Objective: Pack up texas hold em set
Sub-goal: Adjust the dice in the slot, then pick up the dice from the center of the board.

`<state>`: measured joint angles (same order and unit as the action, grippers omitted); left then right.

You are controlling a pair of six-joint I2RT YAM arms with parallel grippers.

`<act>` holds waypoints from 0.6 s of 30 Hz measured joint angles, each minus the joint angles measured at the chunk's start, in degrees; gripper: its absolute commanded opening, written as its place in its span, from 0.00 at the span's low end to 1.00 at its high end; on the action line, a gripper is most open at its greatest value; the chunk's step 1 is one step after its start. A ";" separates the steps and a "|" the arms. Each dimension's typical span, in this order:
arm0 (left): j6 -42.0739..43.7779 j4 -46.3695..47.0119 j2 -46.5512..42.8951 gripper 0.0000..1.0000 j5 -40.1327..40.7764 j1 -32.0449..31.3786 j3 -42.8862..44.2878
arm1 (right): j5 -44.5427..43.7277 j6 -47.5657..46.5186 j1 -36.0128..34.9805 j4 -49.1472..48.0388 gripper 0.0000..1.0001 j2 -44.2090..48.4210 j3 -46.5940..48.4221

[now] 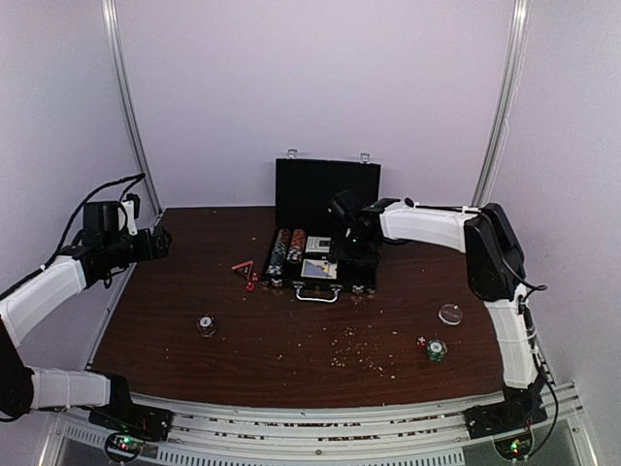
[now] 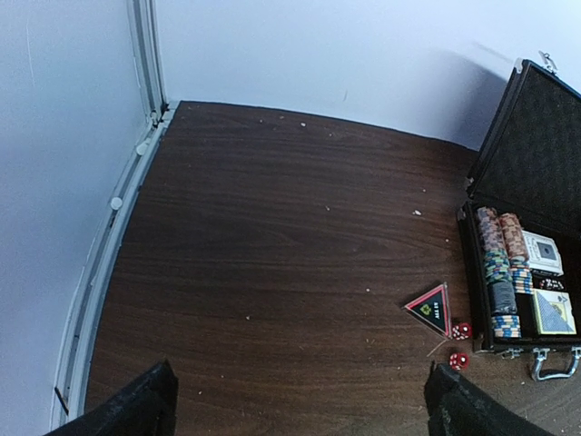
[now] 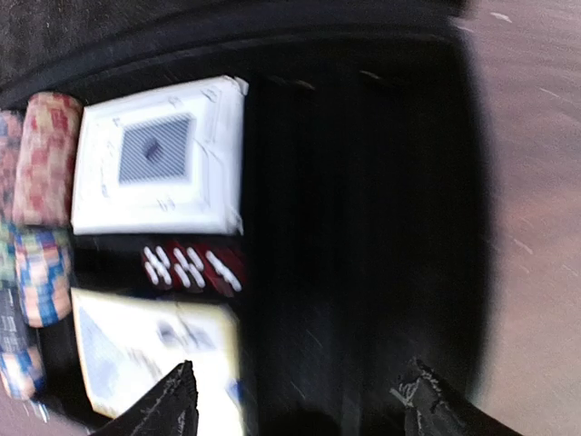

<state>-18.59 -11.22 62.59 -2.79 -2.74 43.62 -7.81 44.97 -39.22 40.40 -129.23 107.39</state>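
Directly beneath our right claw (image 3: 300,404), jaws apart and empty, sits the open case (image 1: 326,189), its long axis running side to side along the finger line, while our left claw (image 2: 300,404), also spread, hangs well off leftward, so we judge the right arm nearer.

Black case (image 1: 326,189), striped chips (image 2: 497,259), red dice (image 2: 461,331), brown table (image 1: 291,335).

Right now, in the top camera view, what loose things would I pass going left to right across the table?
small chip stack → red-edged triangle marker → open black case → green chip stack
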 measured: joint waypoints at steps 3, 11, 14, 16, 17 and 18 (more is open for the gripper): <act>0.00 -0.11 0.04 0.98 0.33 0.00 0.00 | -0.42 -1.49 -0.07 1.18 0.76 7.89 -8.26; -0.42 -0.20 0.87 0.98 0.63 -0.04 0.00 | -0.55 -4.35 -0.76 7.17 0.69 23.15 -23.87; -0.85 -0.42 1.55 0.97 0.63 -0.04 0.07 | 0.11 -5.22 -1.90 10.47 0.66 25.07 -27.28; -1.09 -1.01 2.43 0.97 0.66 -0.04 0.44 | 0.70 -5.97 -2.80 12.85 0.64 25.86 -29.77; -1.18 -1.22 2.73 0.97 0.68 -0.04 0.63 | 1.18 -6.27 -3.06 14.12 0.63 26.16 -30.99; -1.29 -1.62 3.08 0.97 0.70 -0.04 1.01 | 1.55 -6.38 -3.28 14.91 0.62 26.43 -31.98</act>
<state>-19.88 -12.84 65.67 -2.09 -2.79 44.62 -6.26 38.59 -42.50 55.31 -102.80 75.42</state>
